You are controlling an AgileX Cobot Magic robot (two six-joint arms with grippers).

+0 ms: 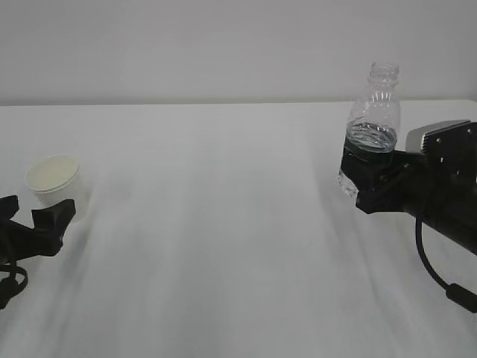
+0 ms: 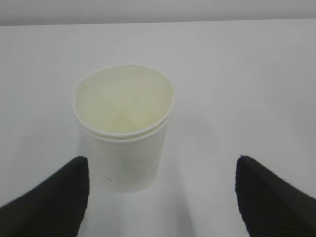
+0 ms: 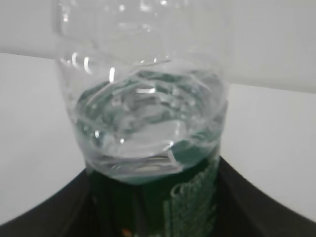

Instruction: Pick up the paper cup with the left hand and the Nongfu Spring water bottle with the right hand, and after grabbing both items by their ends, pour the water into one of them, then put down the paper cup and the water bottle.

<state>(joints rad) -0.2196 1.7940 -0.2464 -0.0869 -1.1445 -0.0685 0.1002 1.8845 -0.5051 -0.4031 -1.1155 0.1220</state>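
Note:
The white paper cup [image 1: 54, 179] stands upright on the table at the far left, its cream inside showing. In the left wrist view the paper cup [image 2: 123, 128] sits just ahead of my left gripper [image 2: 161, 165], whose black fingers are spread wide on either side without touching it. My left gripper [image 1: 36, 212] is raised above the table near the cup. At the right, my right gripper [image 1: 369, 175] is shut on the green label band of the capless water bottle [image 1: 373, 112], held nearly upright. Clear water [image 3: 143, 128] fills the bottle [image 3: 148, 74] to above the label, between the right gripper's [image 3: 155, 197] jaws.
A white table [image 1: 223, 224] runs back to a pale wall. Nothing else stands on it between the two arms. The right arm's grey module [image 1: 436, 134] and a black cable [image 1: 436, 272] sit at the right edge.

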